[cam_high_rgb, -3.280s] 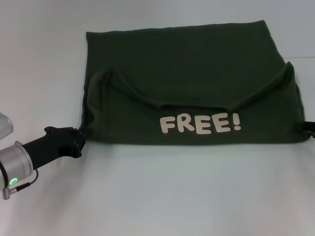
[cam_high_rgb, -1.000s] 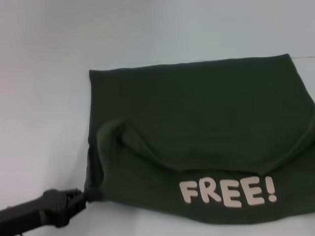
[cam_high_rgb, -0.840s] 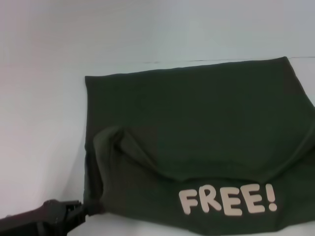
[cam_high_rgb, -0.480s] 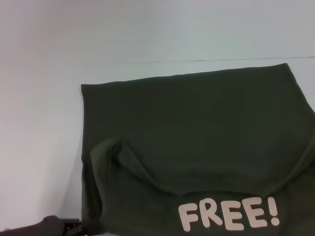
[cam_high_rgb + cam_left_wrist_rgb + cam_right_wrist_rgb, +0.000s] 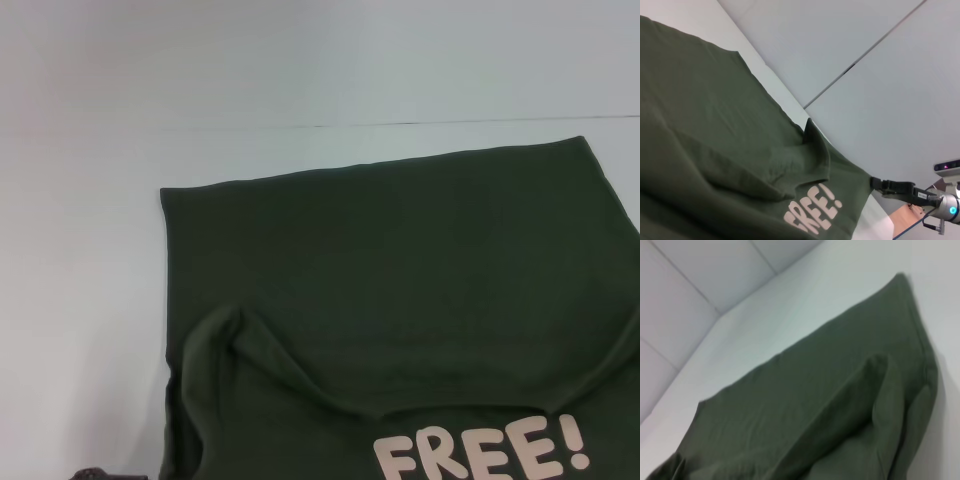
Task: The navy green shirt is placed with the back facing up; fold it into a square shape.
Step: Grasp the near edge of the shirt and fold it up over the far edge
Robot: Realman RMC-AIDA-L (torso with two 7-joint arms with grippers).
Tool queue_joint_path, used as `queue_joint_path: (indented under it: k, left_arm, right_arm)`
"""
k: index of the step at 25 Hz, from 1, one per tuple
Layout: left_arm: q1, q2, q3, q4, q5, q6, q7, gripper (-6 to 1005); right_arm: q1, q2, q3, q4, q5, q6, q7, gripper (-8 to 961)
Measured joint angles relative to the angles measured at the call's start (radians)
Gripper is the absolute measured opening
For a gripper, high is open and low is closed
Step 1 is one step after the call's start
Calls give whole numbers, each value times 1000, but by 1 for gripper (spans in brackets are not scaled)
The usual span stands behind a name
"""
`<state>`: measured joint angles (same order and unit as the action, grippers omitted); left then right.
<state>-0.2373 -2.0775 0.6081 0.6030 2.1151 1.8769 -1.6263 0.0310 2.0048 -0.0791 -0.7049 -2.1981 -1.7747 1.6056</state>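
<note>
White bench (image 5: 80, 250) carries the navy green shirt (image 5: 400, 290), both near corners pinched shut by the left pincer (image 5: 95, 474) and right pincer (image 5: 879, 183), so I'd lift evenly, keeping that hem taut.

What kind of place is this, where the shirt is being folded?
Probably a lab or test bench, not a home: a plain white table, bare pale panelled walls behind it, and a robot arm's right claw at the navy green shirt corner.
</note>
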Motion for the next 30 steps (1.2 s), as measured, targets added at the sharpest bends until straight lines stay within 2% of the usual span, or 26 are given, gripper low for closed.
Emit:
queue_joint_path:
  k: [11, 16, 20, 24, 30]
  left_arm:
    - [-9, 9, -3, 6, 45, 23, 1, 1]
    - [-45, 14, -43, 3, 38, 23, 2, 1]
    - [-97, 12, -118, 1, 37, 13, -7, 0]
    - [-169, 9, -197, 0, 37, -25, -29, 0]
    - [-277, 7, -236, -15, 36, -152, -49, 1]
  right_arm:
    - [-1, 0, 65, -6, 2, -41, -9, 30]
    - [15, -7, 101, -7, 6, -65, -16, 30]
    - [56, -18, 125, -7, 13, -75, -10, 30]
    - [128, -35, 153, 1, 15, -57, -4, 30]
    - [251, -49, 147, 5, 14, 38, 38, 30]
